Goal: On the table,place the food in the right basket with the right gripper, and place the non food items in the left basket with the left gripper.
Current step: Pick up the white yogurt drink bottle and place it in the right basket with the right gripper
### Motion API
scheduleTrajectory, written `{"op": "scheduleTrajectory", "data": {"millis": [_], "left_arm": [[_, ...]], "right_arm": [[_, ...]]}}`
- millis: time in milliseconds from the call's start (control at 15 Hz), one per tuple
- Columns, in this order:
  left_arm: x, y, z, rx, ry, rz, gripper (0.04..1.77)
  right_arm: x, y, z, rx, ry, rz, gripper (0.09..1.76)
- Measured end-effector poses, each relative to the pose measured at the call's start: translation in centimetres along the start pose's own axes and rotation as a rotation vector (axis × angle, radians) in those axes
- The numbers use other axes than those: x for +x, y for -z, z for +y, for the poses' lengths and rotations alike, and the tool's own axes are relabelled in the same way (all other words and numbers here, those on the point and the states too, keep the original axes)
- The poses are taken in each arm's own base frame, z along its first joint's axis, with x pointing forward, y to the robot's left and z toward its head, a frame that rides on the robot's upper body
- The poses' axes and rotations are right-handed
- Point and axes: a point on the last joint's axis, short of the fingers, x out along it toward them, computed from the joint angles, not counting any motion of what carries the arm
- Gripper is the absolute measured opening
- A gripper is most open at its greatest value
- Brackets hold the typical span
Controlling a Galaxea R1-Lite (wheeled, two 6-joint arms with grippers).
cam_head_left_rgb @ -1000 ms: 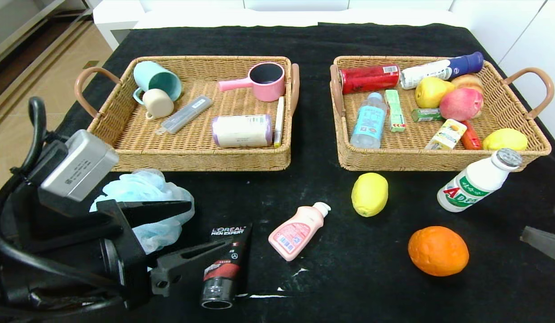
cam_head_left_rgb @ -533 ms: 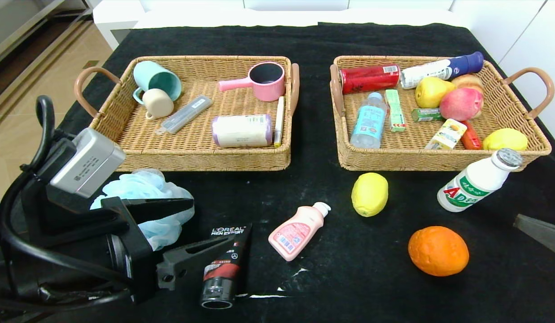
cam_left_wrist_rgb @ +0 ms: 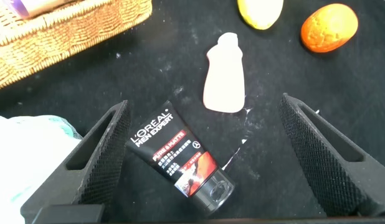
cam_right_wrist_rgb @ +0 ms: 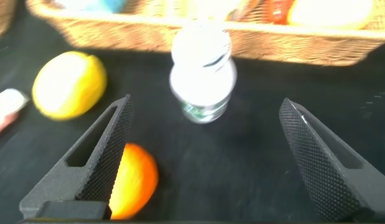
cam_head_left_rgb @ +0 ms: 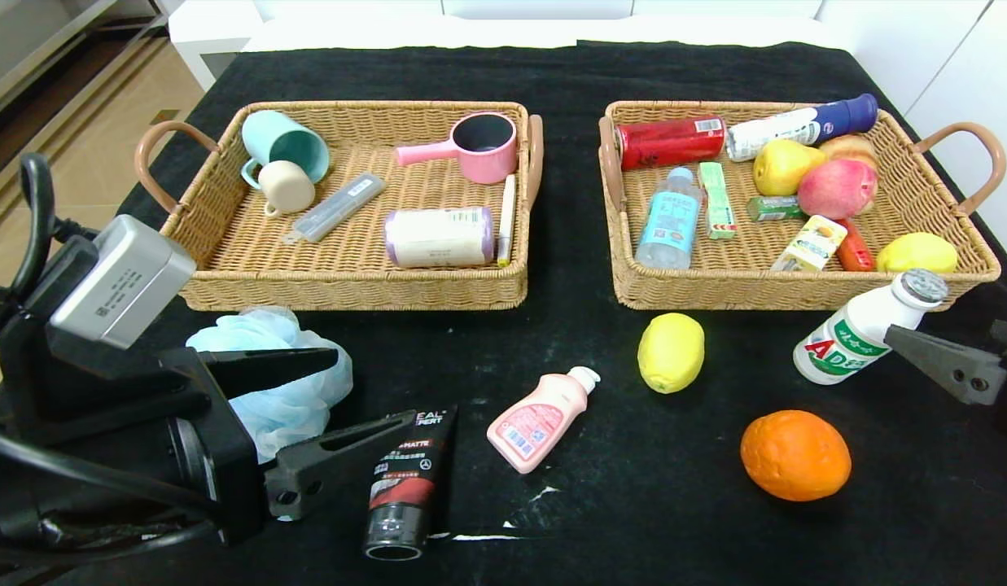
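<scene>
Right gripper (cam_right_wrist_rgb: 202,155): jaws spread wide, empty, lined up on the white drink bottle (cam_head_left_rgb: 868,327) standing just near of the right basket (cam_head_left_rgb: 971,268). Left gripper (cam_head_left_rgb: 340,395): open, empty, over the black tube (cam_head_left_rgb: 409,480) beside the blue bath puff (cam_head_left_rgb: 295,391).

Both baskets hold several items. Left to sort: bottle, lemon (cam_head_left_rgb: 671,352), orange (cam_head_left_rgb: 794,454); tube, puff, pink bottle (cam_head_left_rgb: 540,417) for the left basket (cam_head_left_rgb: 348,291).

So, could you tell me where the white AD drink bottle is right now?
In the head view, the white AD drink bottle stands on the table's right side, just in front of the right basket, with the right gripper close beside it.
</scene>
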Motion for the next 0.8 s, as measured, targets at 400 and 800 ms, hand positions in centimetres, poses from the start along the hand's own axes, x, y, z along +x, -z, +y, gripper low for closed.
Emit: {"op": "scheduleTrajectory", "data": {"millis": [400, 800], "left_arm": [[-0.4, -0.2, -0.1, 0.003, 0.001, -0.015, 1.72], [-0.7, -0.3, -0.2, 0.006, 0.003, -0.024, 1.72]], "right_arm": [[2.9, 0.1, 0.3, 0.038, 0.044, -0.027, 1.71], [5.1, 0.4, 0.5, 0.072, 0.095, -0.048, 1.71]]}}
